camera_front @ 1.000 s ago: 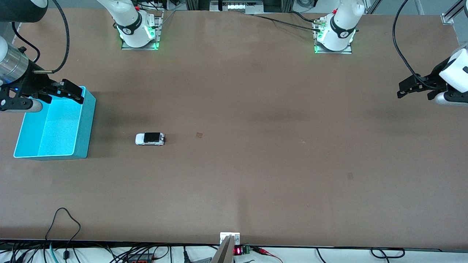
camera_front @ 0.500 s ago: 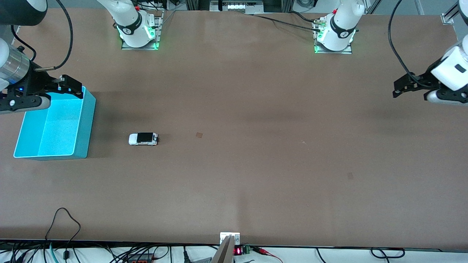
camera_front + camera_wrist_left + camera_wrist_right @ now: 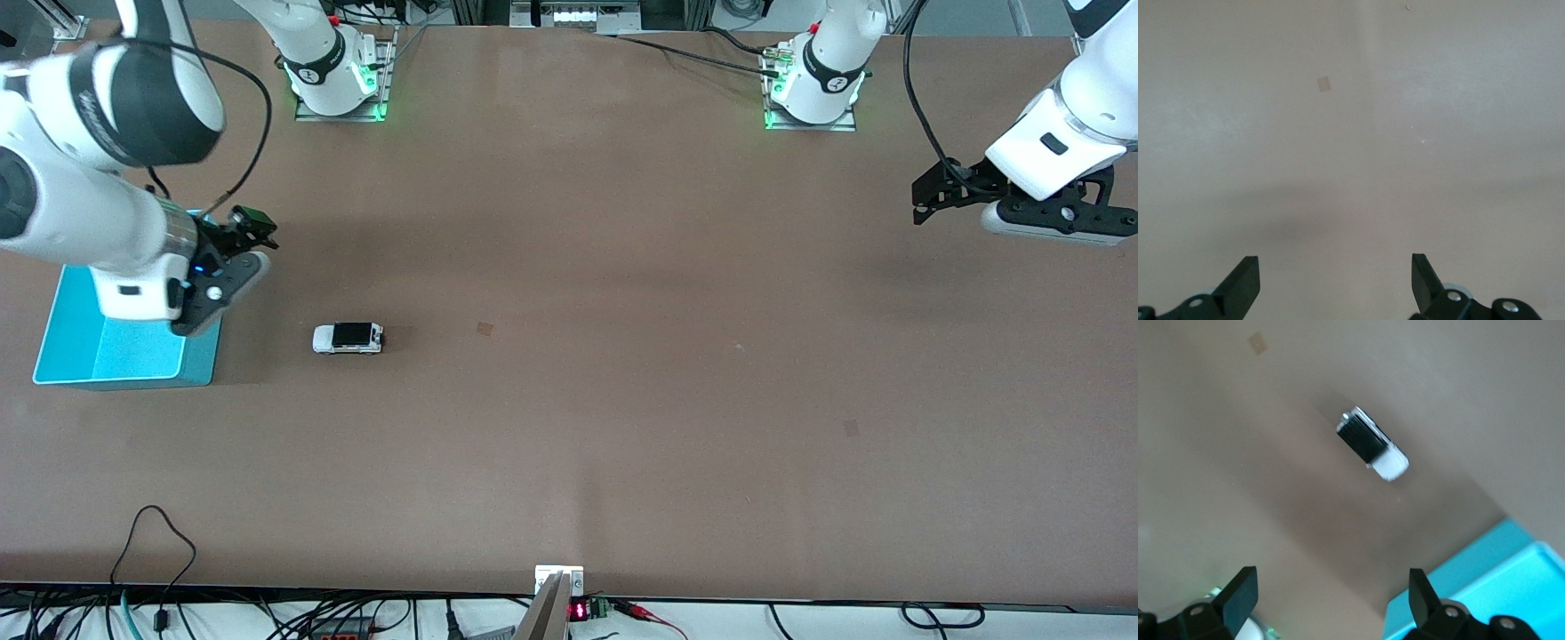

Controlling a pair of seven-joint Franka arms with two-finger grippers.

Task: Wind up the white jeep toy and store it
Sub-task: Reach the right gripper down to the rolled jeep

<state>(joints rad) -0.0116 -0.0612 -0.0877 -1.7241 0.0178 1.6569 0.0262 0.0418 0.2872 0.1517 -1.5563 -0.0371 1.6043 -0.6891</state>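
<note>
Beside bin (image 3: 200,360): jeep (image 3: 348,338) free on table. Right gripper (image 3: 1328,587) over bin edge, jaws spread, empty. Left gripper (image 3: 1335,277) waits, spread. Risk: off-centre pinch rolls jeep away.

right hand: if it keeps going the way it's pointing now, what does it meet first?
Most likely bare table. The right hand, open, points down at brown surface between the white jeep toy and the turquoise bin; neither sits between its fingers, though depth is unclear.
</note>
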